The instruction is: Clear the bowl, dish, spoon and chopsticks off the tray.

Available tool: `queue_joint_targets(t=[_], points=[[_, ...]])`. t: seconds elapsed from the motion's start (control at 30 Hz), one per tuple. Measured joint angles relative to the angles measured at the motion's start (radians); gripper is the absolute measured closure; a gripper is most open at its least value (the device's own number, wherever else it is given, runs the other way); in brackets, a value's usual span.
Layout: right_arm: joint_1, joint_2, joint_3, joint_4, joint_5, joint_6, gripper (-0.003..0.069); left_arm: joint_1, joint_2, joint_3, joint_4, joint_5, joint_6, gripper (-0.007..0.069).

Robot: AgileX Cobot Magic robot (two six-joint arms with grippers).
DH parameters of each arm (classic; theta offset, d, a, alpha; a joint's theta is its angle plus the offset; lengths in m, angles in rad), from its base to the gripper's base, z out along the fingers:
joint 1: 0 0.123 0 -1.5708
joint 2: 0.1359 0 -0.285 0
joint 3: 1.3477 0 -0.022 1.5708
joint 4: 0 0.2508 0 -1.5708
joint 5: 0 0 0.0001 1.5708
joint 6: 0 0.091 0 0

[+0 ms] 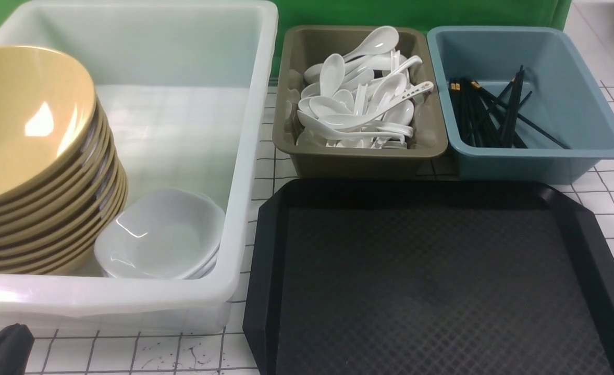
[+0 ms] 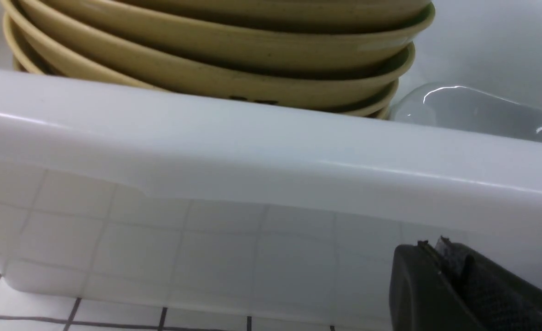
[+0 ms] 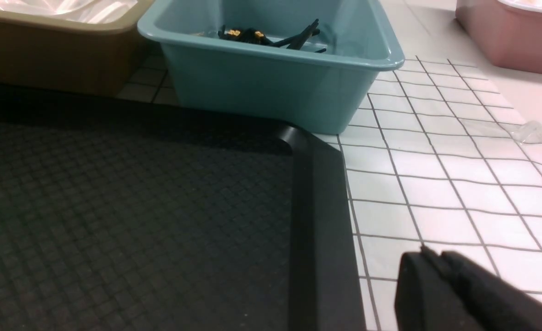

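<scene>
Lying on the white grid-lined bench [image 1: 153, 354], the black textured plastic tray [image 1: 427, 281] meets narrowed, empty left [image 2: 436, 246] and right [image 3: 432, 253] pincers nearby.

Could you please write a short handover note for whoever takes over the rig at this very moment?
Left gripper: shut, nothing in it, outside the white tub.
Right gripper: nothing in it, fingertips close together.
Tray: nothing on the part in view; its near edge is out of frame.
Yellow bowls and white dishes are in the tub, spoons in the olive bin, chopsticks in the blue bin.
Done: clearing, apparently.
Left: probably just checking the near edge.
</scene>
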Motion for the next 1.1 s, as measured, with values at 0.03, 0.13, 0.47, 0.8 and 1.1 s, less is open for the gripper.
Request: queue_joint_targets(t=[0.03,0.13,0.47,0.8,1.1], points=[[0.0,0.0,0.0,0.0,0.0,0.0,0.058,0.0,0.0,0.0,0.0,0.0,0.0,0.0637],[0.0,0.0,0.0,0.0,0.0,0.0,0.0575,0.0,0.0,0.0,0.0,0.0,0.0,0.0637],[0.0,0.0,0.0,0.0,0.001,0.0,0.0565,0.0,0.0,0.0,0.0,0.0,0.0,0.0637],[0.0,0.0,0.0,0.0,0.001,0.0,0.056,0.0,0.0,0.0,0.0,0.0,0.0,0.0637],[0.0,0.0,0.0,0.0,0.001,0.0,0.0559,0.0,0.0,0.0,0.0,0.0,0.0,0.0637]])
